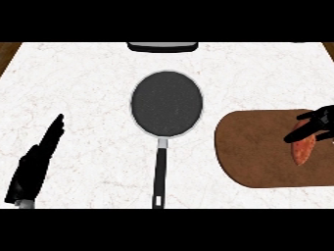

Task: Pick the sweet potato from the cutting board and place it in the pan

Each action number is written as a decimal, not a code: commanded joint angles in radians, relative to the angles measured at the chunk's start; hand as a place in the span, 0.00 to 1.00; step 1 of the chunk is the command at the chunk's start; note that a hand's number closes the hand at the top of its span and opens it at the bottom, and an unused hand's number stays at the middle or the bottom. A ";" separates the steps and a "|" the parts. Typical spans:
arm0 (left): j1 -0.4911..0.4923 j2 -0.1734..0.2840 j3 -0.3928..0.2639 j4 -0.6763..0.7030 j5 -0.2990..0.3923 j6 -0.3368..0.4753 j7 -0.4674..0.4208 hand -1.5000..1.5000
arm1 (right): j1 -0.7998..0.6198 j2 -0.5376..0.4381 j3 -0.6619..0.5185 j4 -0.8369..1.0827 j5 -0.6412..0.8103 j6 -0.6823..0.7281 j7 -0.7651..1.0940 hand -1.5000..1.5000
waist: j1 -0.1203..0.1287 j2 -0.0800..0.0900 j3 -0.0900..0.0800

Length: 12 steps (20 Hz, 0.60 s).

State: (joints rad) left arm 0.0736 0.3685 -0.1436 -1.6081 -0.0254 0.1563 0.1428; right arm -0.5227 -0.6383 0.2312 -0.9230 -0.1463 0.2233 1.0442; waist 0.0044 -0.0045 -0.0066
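An orange sweet potato lies on the brown cutting board at the right. My right hand comes in from the right edge and hovers over the potato's upper end, fingers curled around it. The dark pan with a silver rim sits in the middle of the counter, its black handle pointing toward me. At the lower left, my left hand rests with straight fingers pointing up, away from everything.
A dark appliance with a light rim sits at the counter's far edge. White marble counter spreads around the pan; wooden floor shows at both upper corners.
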 commanded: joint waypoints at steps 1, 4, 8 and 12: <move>0.057 0.002 0.007 -0.079 -0.023 -0.019 0.017 0.50 | 0.039 0.026 -0.040 0.027 0.043 -0.007 -0.020 1.00 | 0.002 0.004 0.007; 0.021 -0.024 0.015 -0.031 -0.034 -0.017 0.011 0.50 | 0.053 0.035 -0.073 -0.090 0.014 -0.034 0.086 1.00 | -0.006 0.002 0.006; 0.048 -0.027 0.014 -0.047 -0.036 -0.030 -0.003 0.50 | 0.074 0.082 -0.092 0.017 0.035 -0.057 -0.037 1.00 | 0.003 0.005 0.007; 0.009 -0.033 0.027 0.009 -0.045 -0.025 -0.013 0.50 | 0.024 0.055 0.001 -0.075 0.116 0.043 -0.129 1.00 | 0.008 0.005 0.007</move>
State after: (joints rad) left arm 0.0820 0.3303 -0.1279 -1.6066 -0.0691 0.1379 0.1381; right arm -0.4817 -0.5999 0.1663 -0.9616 -0.0738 0.1902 0.9764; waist 0.0008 -0.0088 -0.0151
